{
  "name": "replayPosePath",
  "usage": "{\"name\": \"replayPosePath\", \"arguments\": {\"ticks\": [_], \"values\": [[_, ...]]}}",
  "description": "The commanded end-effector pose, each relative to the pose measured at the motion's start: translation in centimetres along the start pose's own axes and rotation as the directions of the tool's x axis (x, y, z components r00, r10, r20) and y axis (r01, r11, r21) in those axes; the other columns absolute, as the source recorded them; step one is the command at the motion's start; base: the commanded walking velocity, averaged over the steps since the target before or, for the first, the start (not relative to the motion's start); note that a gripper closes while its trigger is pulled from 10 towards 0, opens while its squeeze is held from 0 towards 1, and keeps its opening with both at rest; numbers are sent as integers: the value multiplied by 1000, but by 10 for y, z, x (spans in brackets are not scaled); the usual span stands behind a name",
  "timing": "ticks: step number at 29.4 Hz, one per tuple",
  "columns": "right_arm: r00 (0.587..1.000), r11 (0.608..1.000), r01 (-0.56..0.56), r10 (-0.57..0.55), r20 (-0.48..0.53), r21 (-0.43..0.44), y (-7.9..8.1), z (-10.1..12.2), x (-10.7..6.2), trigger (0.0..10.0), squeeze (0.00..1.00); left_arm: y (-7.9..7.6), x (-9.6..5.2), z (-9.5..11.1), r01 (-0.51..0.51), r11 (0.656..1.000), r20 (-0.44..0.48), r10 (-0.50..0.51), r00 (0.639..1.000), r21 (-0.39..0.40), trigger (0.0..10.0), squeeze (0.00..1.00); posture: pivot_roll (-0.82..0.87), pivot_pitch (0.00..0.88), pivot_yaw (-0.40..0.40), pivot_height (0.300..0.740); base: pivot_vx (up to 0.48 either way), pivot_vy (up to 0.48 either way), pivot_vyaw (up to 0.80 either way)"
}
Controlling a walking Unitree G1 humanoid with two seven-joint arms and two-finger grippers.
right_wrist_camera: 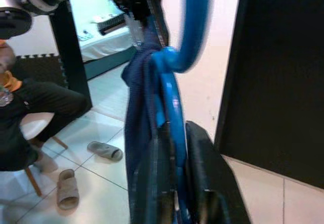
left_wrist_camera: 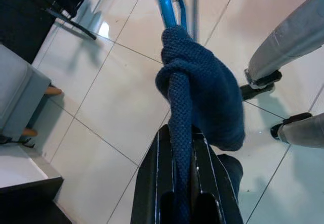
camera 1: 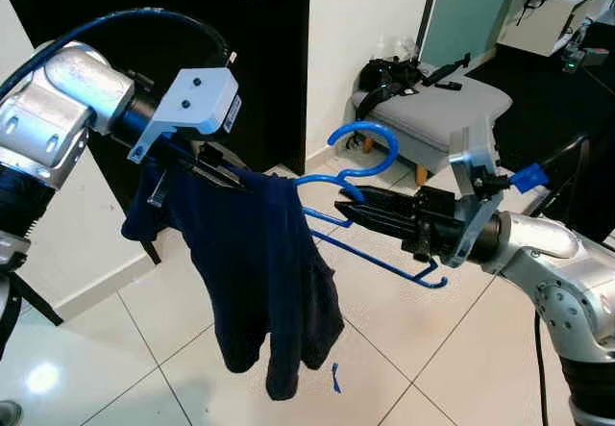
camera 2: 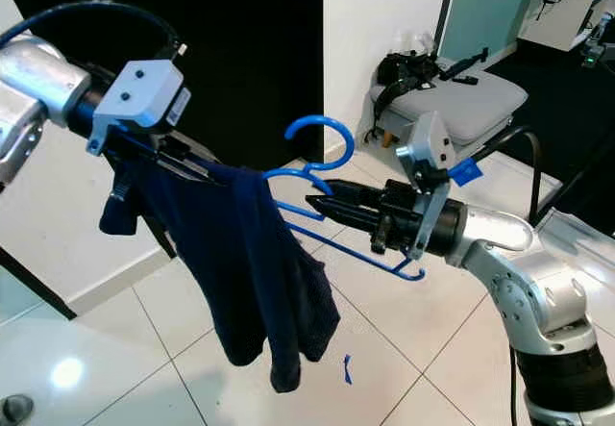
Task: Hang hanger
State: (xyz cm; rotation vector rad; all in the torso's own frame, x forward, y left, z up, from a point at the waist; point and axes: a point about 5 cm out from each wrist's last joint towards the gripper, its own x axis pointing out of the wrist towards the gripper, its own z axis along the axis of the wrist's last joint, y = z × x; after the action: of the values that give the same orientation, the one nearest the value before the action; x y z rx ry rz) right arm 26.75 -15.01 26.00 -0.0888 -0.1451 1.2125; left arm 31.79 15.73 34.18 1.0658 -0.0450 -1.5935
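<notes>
Bright, even indoor light; ceiling-lamp glare spots lie on the glossy white tiled floor (camera 1: 43, 378). The blue plastic hanger (right_wrist_camera: 195, 27) smears with motion blur.

A bright blue plastic hanger (camera 1: 357, 187) is held up in the air above the tiled floor, near the middle of the scene, its hook curling upward toward the far side. A dark navy knitted garment (camera 1: 261, 282) hangs bunched over its left end, drooping down to the left.
</notes>
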Motion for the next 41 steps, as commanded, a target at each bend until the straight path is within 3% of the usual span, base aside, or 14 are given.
{"name": "replayPosePath", "arguments": {"ticks": [1,9,10,12,21,24,25,32,34,35,36,37,38,41], "values": [[1000,1000,-1,2,18,-9,2,2,1,0,0,0,13,10,61,996,44,-64,997,63,10000,0,75,39,46,740,0,0,0],[999,1000,-10,11,37,-6,3,5,-1,0,0,3,17,11,49,997,70,-54,996,62,10000,0,73,38,45,740,0,0,0],[999,1000,-7,7,43,-8,2,6,-2,0,0,6,16,12,41,999,96,-44,994,34,10000,992,74,43,46,740,0,0,0],[999,1000,0,1,49,-11,1,6,-2,0,0,9,16,12,20,1000,116,-19,993,0,10000,1000,75,39,46,740,0,0,0],[995,997,82,-81,50,-16,-8,2,-3,0,0,38,0,17,-312,949,189,312,931,-31,10000,1000,78,42,51,740,0,0,0],[978,980,196,-194,74,-20,-22,2,-2,0,0,53,-15,22,-519,847,261,529,807,-113,10000,1000,73,45,45,740,0,0,0],[959,962,273,-271,86,-24,-32,1,-1,0,0,59,-26,19,-628,749,278,662,696,-211,10000,1000,74,44,44,740,0,0,0],[927,933,360,-355,120,-20,-46,5,-2,0,0,61,-34,9,-709,612,263,791,552,-351,10000,1000,78,45,41,740,0,0,0],[894,905,425,-418,161,-14,-56,11,-4,0,0,57,-27,-4,-742,485,222,874,433,-462,10000,694,85,48,34,740,0,0,0],[894,905,425,-418,161,-14,-56,11,-4,0,0,57,-27,-4,-742,485,222,874,433,-462,10000,694,85,48,34,740,0,0,0],[876,890,456,-447,182,-7,-62,14,-4,0,0,51,-14,-13,-736,420,183,905,385,-530,10000,239,88,47,31,740,0,0,0],[876,890,456,-447,182,-7,-62,14,-4,0,0,51,-14,-13,-736,420,183,905,385,-530,10000,239,88,47,31,740,0,0,0],[861,878,478,-468,198,-1,-66,17,-4,0,0,45,-1,-19,-729,361,143,928,345,-581,10000,0,91,48,28,740,0,0,0],[842,869,495,-485,234,22,-71,21,-2,0,0,32,29,-29,-690,273,67,948,311,-671,10000,0,97,50,22,740,0,0,0]]}}
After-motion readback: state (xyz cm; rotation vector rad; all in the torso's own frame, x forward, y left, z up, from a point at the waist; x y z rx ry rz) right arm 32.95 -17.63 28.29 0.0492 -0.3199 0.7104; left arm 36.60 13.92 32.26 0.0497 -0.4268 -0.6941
